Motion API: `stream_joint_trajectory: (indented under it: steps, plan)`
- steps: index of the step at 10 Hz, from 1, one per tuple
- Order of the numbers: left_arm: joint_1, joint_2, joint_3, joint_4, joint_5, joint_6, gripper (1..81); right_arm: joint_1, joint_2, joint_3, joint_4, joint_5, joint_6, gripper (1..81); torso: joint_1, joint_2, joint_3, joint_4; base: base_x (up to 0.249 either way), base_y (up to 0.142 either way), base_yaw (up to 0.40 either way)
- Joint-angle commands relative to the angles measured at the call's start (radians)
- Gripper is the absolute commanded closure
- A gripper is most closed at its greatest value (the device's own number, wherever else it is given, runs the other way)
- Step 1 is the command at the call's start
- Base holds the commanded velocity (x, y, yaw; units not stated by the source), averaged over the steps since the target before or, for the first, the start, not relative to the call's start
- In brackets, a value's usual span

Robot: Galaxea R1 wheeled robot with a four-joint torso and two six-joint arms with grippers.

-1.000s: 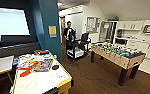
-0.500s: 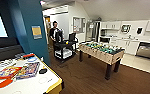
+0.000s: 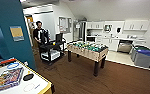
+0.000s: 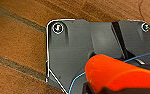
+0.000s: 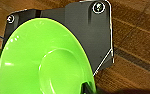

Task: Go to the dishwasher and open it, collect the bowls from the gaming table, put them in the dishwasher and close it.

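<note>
At the left, the gaming table (image 3: pixel 38 86) carries board-game boxes (image 3: pixel 7 79) on its white top. Beyond it a person (image 3: pixel 38 33) stands behind a black cart (image 3: pixel 51 51). At centre is the foosball table (image 3: pixel 87 51). At the right, the dishwasher (image 3: pixel 125 46) sits under the kitchen counter, and it is shut. Bins (image 3: pixel 143 57) stand beside it.

The left wrist view shows an orange bowl (image 4: pixel 121 75) close against the arm. The right wrist view shows a green bowl (image 5: pixel 43 60) over wood floor. Whether either gripper's jaws pinch a bowl I cannot tell.

Judgement: both bowls look like light, rigid, glossy plastic. They are likely slippery, and best taken at the rim. The wrist views supply the bowls, and the head view supplies the route and the dishwasher.
</note>
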Motion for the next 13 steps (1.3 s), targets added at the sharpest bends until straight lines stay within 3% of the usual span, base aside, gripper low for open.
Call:
stream_joint_trajectory:
  steps: [1, 10, 13]
  plan:
    - [-0.048, -0.005, -0.005, 0.010, 0.045, 0.004, 81.1, 0.043, -0.004, 0.004, -0.013, -0.052, -0.003, 81.1, 0.000, 0.000, 0.000, 0.000, 0.000, 0.000, -0.391]
    - [-0.048, -0.005, -0.005, 0.017, 0.047, 0.004, 81.1, 0.045, -0.004, 0.004, -0.018, -0.053, -0.003, 81.1, 0.000, 0.000, 0.000, 0.000, 0.000, 0.000, -0.387]
    - [-0.048, -0.025, 0.037, 0.017, 0.045, 0.002, 81.1, 0.043, -0.004, 0.004, -0.018, -0.052, -0.003, 81.1, 0.000, 0.000, 0.000, 0.000, 0.000, 0.000, -0.183]
